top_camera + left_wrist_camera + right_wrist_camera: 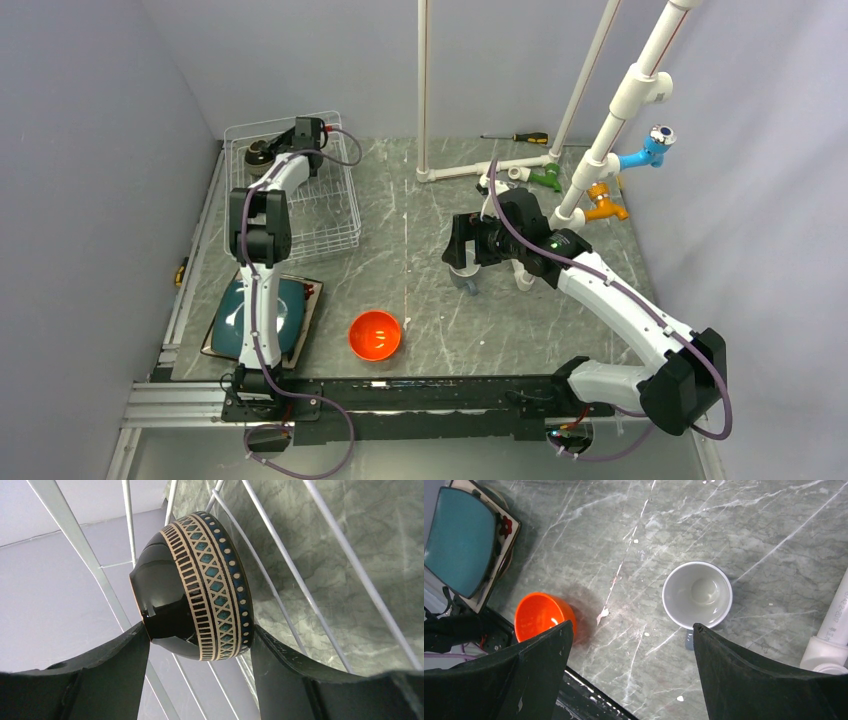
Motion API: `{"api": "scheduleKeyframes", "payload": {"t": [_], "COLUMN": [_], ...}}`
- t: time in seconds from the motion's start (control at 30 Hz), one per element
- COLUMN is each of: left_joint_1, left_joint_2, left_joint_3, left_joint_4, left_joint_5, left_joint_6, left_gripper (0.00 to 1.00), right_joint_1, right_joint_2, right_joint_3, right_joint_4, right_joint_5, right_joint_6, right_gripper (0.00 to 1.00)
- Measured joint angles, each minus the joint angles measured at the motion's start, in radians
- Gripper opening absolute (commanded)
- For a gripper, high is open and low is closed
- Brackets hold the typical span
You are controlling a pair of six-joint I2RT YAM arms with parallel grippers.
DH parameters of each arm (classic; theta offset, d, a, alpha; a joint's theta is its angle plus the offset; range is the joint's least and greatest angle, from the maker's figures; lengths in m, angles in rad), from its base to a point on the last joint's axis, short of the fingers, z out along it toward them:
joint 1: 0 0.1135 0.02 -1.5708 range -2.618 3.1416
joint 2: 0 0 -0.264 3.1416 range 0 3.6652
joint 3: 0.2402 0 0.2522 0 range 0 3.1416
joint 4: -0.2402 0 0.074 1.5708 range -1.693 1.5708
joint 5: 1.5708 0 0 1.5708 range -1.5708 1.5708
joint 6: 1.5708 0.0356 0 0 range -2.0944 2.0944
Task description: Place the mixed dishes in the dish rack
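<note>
Nearest the arm bases, in front of the dish rack (340, 215) and to its right, one orange bowl (375, 334) sat upright on the grey marbled table (420, 230), mouth up. Just in front of the rack's near wall lay a stack of two plates. The dark teal plate (228, 318) lay flat and face up on the brown floral plate (313, 298), whose edge showed along one side. The left arm ran over this stack on its way to the rack and hid a strip of the teal plate from above.

Well to the right of the rack, the right gripper (631, 630) hung over one pale cup (696, 595) that stood upright. Its jaws were spread wide and empty, and the cup showed between the fingers, apart from both.

The rack's long axis ran roughly from near to far. In its far left corner, the left gripper (200, 635) held the dark brown bowl (200, 580), one finger touching the glossy foot and the other the patterned rim. The bowl was tilted upside down, its mouth turned down, with the rack's wires close around it.

Beyond the rack to the right stood a white pipe frame (425, 90). With it were three taps, one green (547, 178), one orange (605, 208) and one blue (650, 150), and one screwdriver (515, 137) lay on the table.
</note>
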Motion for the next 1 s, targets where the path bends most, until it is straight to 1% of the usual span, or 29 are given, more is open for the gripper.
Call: {"api": "scheduleKeyframes", "payload": {"t": [0.07,0.1,0.13,0.17,0.2,0.23,0.27,0.33,0.5,0.73,0.87,1.0], "left_joint_1": [0.000,0.000,0.000,0.000,0.000,0.000,0.000,0.001,0.010,0.012,0.011,0.010], "left_joint_2": [0.000,0.000,0.000,0.000,0.000,0.000,0.000,-0.001,-0.013,-0.073,-0.145,-0.253], "left_joint_3": [-0.014,-0.018,-0.026,-0.030,-0.033,-0.037,-0.041,-0.043,-0.052,-0.091,-0.092,-0.093], "left_joint_4": [0.021,0.028,0.037,0.043,0.048,0.055,0.060,0.058,0.040,-0.011,-0.066,-0.138], "left_joint_5": [-0.013,-0.016,-0.019,-0.022,-0.023,-0.024,-0.026,-0.012,0.010,0.057,0.113,0.207], "left_joint_6": [0.012,0.014,0.013,0.013,0.013,0.013,0.011,0.000,-0.042,-0.107,-0.187,-0.299], "left_gripper": [0.45,0.53,0.59,0.62,0.69,0.88,0.98,0.99,0.99,0.99,0.99,1.00], "right_joint_1": [0.000,0.000,0.000,0.000,0.000,0.000,0.000,0.000,0.000,0.000,0.000,0.000], "right_joint_2": [0.000,0.000,0.000,0.000,0.000,0.000,0.000,0.000,0.000,-0.025,-0.026,-0.026], "right_joint_3": [0.000,0.000,0.000,0.000,0.000,0.000,0.000,0.000,0.000,-0.001,-0.003,-0.019], "right_joint_4": [0.000,0.000,0.000,0.000,0.001,0.002,0.003,0.007,0.013,0.023,0.035,0.049], "right_joint_5": [0.000,0.000,0.000,0.000,0.000,0.000,0.000,-0.002,-0.005,-0.019,-0.027,-0.027], "right_joint_6": [0.000,0.000,0.002,0.004,0.005,0.007,0.008,0.012,0.019,0.039,0.058,0.072], "right_gripper": [0.90,0.90,0.90,0.90,0.90,0.90,0.90,0.90,0.90,0.90,0.90,0.90]}}
